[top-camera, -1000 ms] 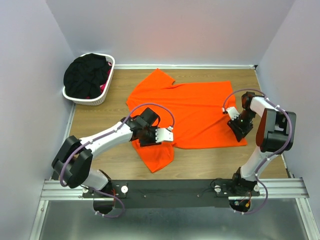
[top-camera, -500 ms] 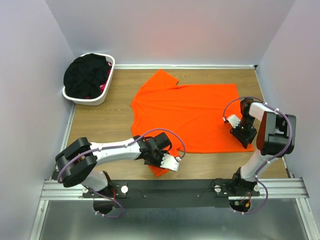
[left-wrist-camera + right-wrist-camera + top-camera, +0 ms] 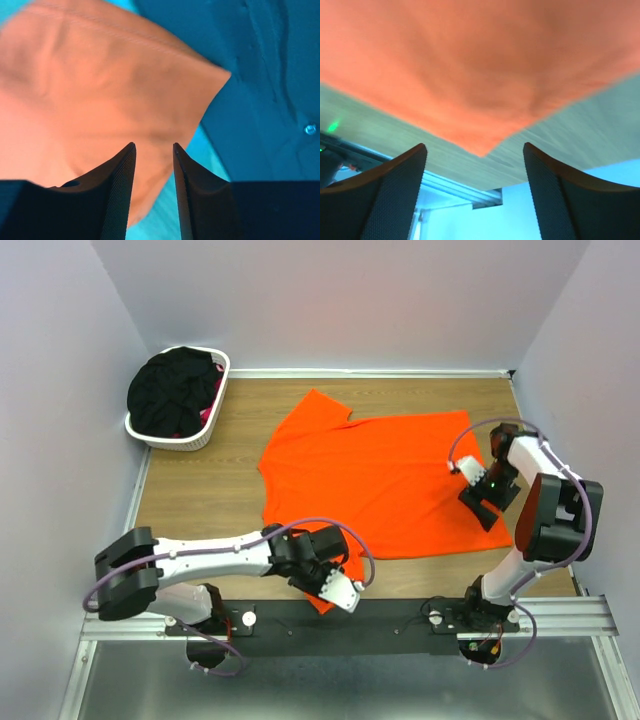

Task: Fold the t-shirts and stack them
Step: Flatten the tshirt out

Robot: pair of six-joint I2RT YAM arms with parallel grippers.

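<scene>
Orange shirt (image 3: pixel 390 475), soft, light, limp, is lying spread mid-frame, best pinched at hem corners; right gripper (image 3: pixel 475 150) is hovering released by the hem at frame right, left gripper (image 3: pixel 154 145) narrowed over the bottom sleeve, grasp unclear.

The orange t-shirt (image 3: pixel 380 480) lies spread flat from the middle of the tabletop toward the right edge, hem rightward. One sleeve points at the far edge and the other reaches the near edge. Black t-shirts (image 3: pixel 172 390) lie heaped at the far left corner, with pink cloth (image 3: pixel 211 410) beside them.
</scene>
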